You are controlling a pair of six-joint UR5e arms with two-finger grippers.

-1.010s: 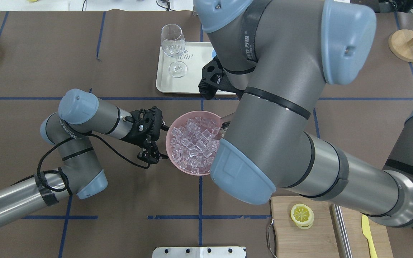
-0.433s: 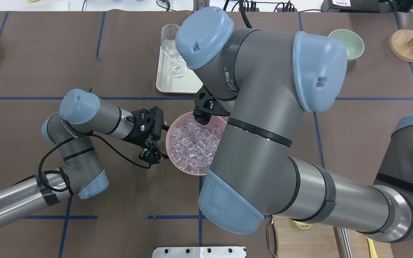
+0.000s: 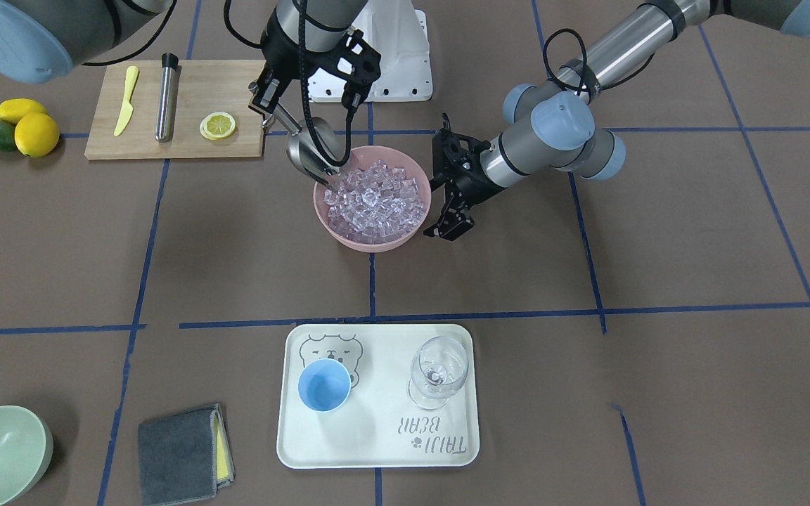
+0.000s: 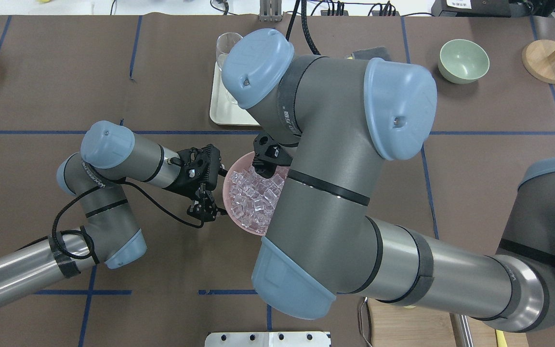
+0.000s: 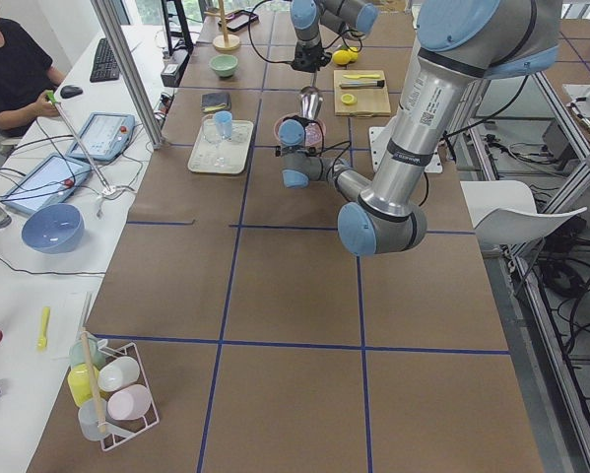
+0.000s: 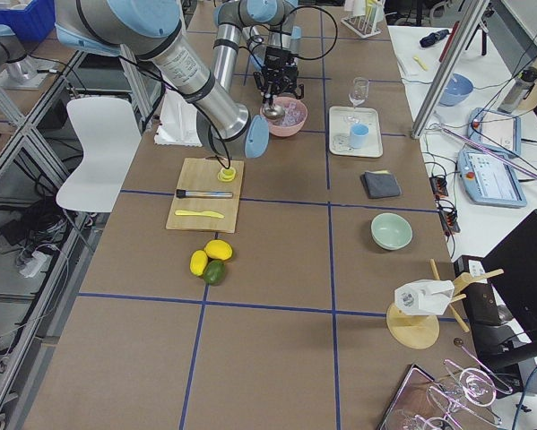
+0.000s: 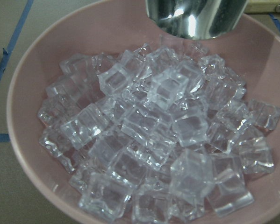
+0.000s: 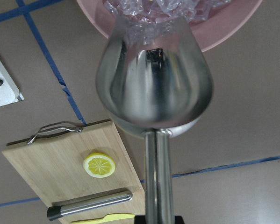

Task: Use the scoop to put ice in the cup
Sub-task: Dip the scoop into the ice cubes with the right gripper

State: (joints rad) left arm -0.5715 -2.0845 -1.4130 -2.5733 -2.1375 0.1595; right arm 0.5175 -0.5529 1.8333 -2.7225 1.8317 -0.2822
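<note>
Front view: right gripper (image 3: 269, 105) clamped on scoop (image 3: 310, 156) handle, trough empty at bowl's (image 3: 370, 246) 10 o'clock rim. Left gripper (image 3: 451, 188) spread, empty, at 3. Drive lip under ice (image 3: 375, 200), lift level. Cup (image 3: 324, 384) at 6.

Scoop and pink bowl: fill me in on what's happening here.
The right gripper holds the scoop by its handle, with the trough's mouth tipped against the ice at the near rim of the pink bowl. The right wrist view shows the trough empty. The left gripper sits close beside the bowl's opposite side; whether it touches the bowl is unclear. The cup stands empty on the tray, beside a wine glass.
</note>
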